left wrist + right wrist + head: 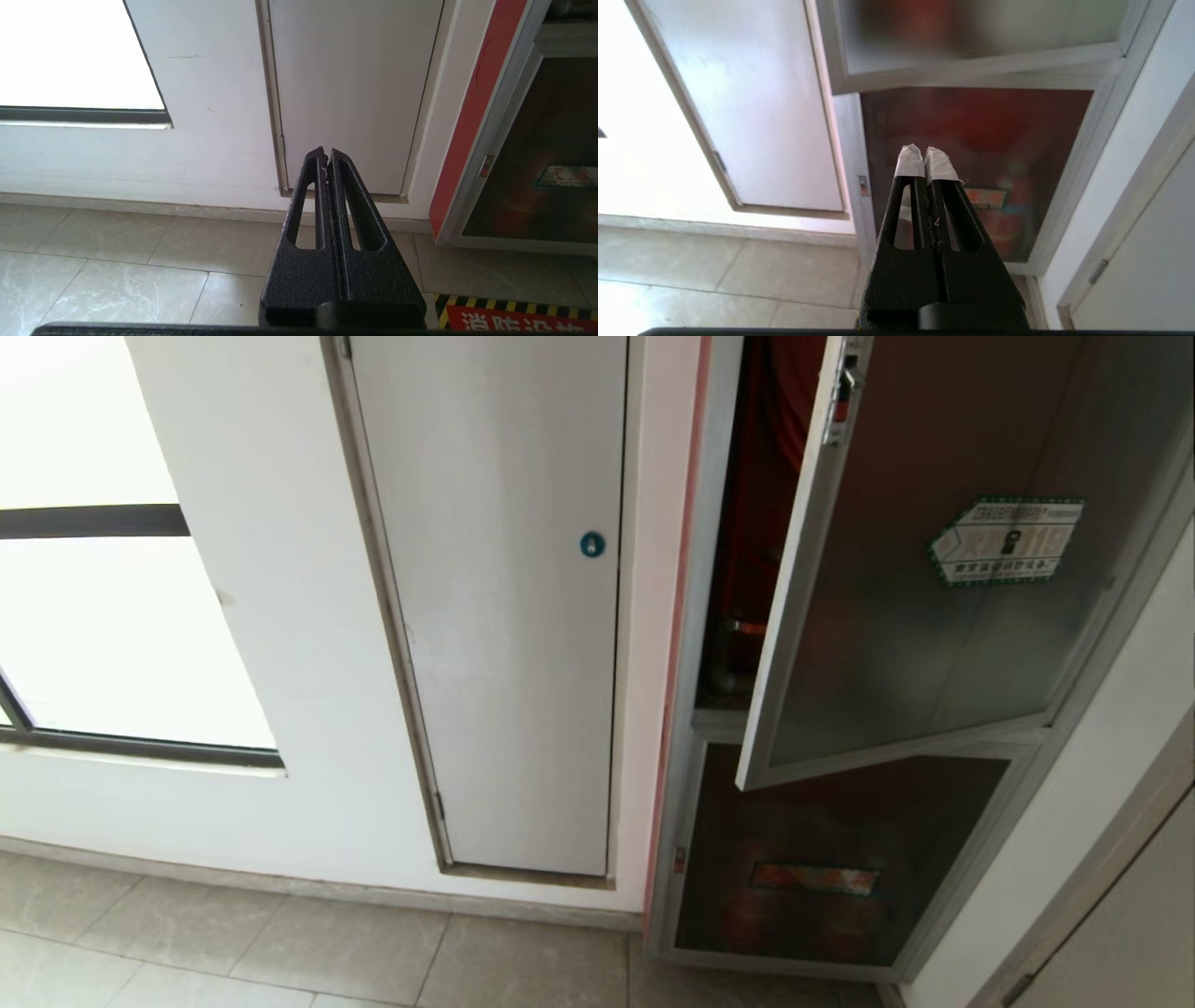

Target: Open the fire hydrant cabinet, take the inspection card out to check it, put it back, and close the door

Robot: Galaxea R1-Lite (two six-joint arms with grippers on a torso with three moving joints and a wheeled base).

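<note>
Head view: the door (934, 579), long axis upright, swung ajar off the fire hydrant cabinet (695, 728) at right; green-edged sticker (1008, 541) unreadable.
Left wrist: left tool (326, 154) pressed together, empty, well above the floor (117, 261).
Right wrist: right tool (924, 151) pressed together, empty, facing the lower panel (1017, 140).

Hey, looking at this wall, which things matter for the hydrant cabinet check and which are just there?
For the job:
- fire hydrant cabinet, red-lined
- its door, standing ajar
- right gripper, shut, empty
- left gripper, shut, empty

Just there:
- white door with blue lock
- window
- lower dark panel
- floor tiles
</note>
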